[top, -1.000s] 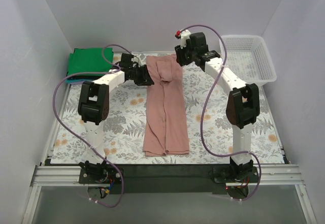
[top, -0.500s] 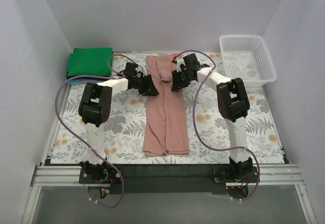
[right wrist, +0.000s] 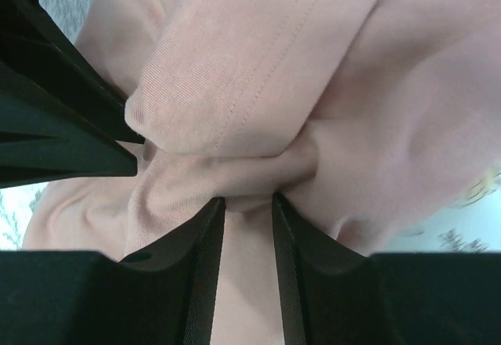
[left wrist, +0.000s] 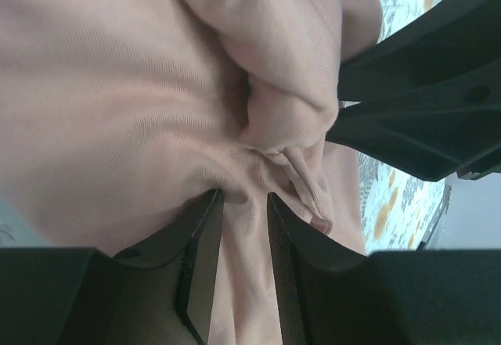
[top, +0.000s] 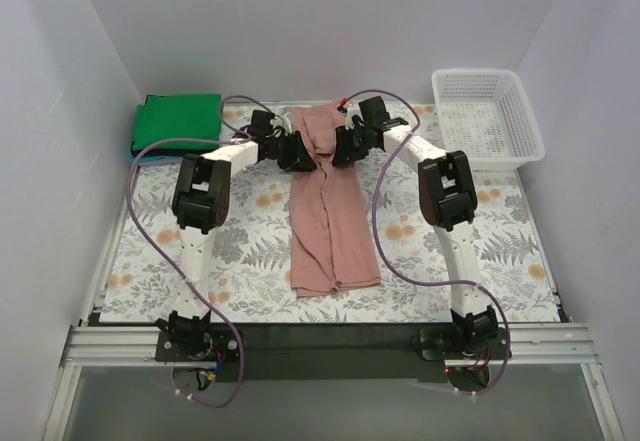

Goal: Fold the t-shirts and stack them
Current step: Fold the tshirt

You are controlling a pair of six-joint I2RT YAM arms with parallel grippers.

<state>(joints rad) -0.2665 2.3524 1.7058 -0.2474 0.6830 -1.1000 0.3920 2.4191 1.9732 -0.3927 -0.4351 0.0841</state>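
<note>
My left pincer (left wrist: 244,203) and right pincer (right wrist: 247,204) are each partly open at the pink t-shirt (top: 330,231) (far end, bunched). Green t-shirt (top: 178,121) folded, far-left.

White arms (top: 460,261), black joints (top: 452,193), purple cables (top: 373,216); left claw (left wrist: 244,196) and right claw (right wrist: 248,199) are black.

One pink t-shirt (top: 330,223), one green t-shirt (top: 180,121), one basket (top: 487,111)

No text, label or number is readable anywhere.
</note>
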